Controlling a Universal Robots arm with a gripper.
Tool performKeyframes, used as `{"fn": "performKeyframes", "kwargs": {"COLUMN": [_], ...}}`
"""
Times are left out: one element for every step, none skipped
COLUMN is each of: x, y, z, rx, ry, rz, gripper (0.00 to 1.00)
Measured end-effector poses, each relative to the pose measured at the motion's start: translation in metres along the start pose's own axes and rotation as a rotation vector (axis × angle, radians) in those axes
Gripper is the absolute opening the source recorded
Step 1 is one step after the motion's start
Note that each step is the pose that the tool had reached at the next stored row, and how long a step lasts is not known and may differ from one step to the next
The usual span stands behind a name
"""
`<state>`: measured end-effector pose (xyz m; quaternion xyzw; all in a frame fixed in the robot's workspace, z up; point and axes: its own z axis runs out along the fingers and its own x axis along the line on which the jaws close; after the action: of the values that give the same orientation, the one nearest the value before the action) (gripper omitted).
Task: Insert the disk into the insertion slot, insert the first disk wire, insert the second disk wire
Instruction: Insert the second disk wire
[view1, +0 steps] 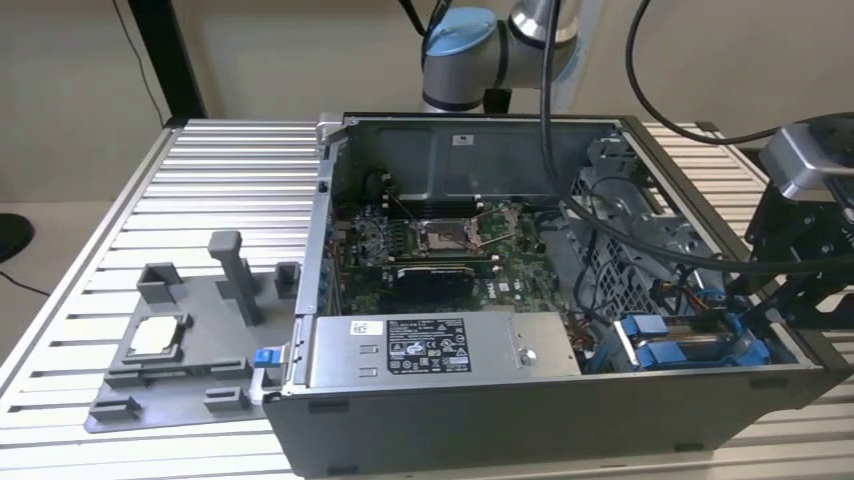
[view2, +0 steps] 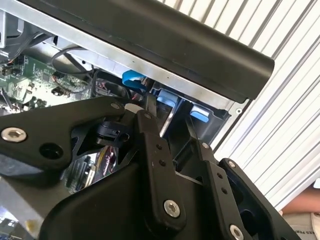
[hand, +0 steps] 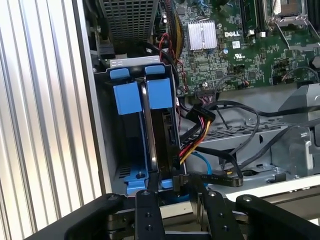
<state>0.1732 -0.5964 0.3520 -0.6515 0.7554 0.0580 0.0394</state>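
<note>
The disk (hand: 164, 132) stands on its edge in the slot, deep in one corner of the case (view1: 534, 420). Its blue frame (hand: 160, 92) holds it snug, so it can slide in straight and not wobble.

The gripper (hand: 175, 187) hangs right over the near end of the disk. Its fingers (hand: 148, 210) are a little apart, with a narrow gap. The end of the disk sits in that gap. I think the fingers are not squeezing it, because there is room on one side. The gripper is turned the same way as the disk, so it lines up with the slot.

Just beside the disk is a second blue frame (hand: 125, 97) in the next slot. The two stand side by side like books on a shelf.

On the other side of the disk is a bunch of red, yellow and black wires (hand: 200, 132). It bends in toward the disk's side. A thin blue wire (hand: 212, 172) curls near the gripper too. I cannot tell if either one is plugged in.

Past the wires lies the green board (hand: 240, 45), flat on the floor of the case. In the exterior view a grey power box (view1: 441, 345) sits at the near side of the case. The case lies on its side with the lid off, so the arm (view1: 467, 45) can reach in from above. It rests on a ribbed table (view1: 240, 170). A grey tray (view1: 187, 400) is on the table, at the exterior view's left.
</note>
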Motion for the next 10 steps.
{"fn": "performKeyframes", "kwargs": {"x": [-0.0001, -0.0001, -0.0001, -0.0002, -0.0002, -0.0001, -0.0001, -0.0001, -0.0001, -0.0001], "y": [-0.0003, -0.0008, -0.0010, -0.0011, -0.0011, -0.0011, -0.0011, -0.0012, -0.0012, -0.0012], "z": [0.0001, 0.0001, 0.0001, 0.0002, 0.0002, 0.0002, 0.0003, 0.0003, 0.0003, 0.0003], "rx": [-0.0010, -0.0038, -0.0058, -0.0068, -0.0073, -0.0075, -0.0075, -0.0075, -0.0076, -0.0075], "ry": [-0.0005, -0.0002, 0.0001, 0.0003, 0.0003, 0.0003, 0.0003, 0.0004, 0.0004, 0.0005], "rz": [0.000, 0.001, 0.001, 0.001, 0.001, 0.001, 0.001, 0.001, 0.001, 0.001], "gripper": [1.00, 1.00, 1.00, 1.00, 1.00, 1.00, 1.00, 1.00, 1.00, 1.00]}}
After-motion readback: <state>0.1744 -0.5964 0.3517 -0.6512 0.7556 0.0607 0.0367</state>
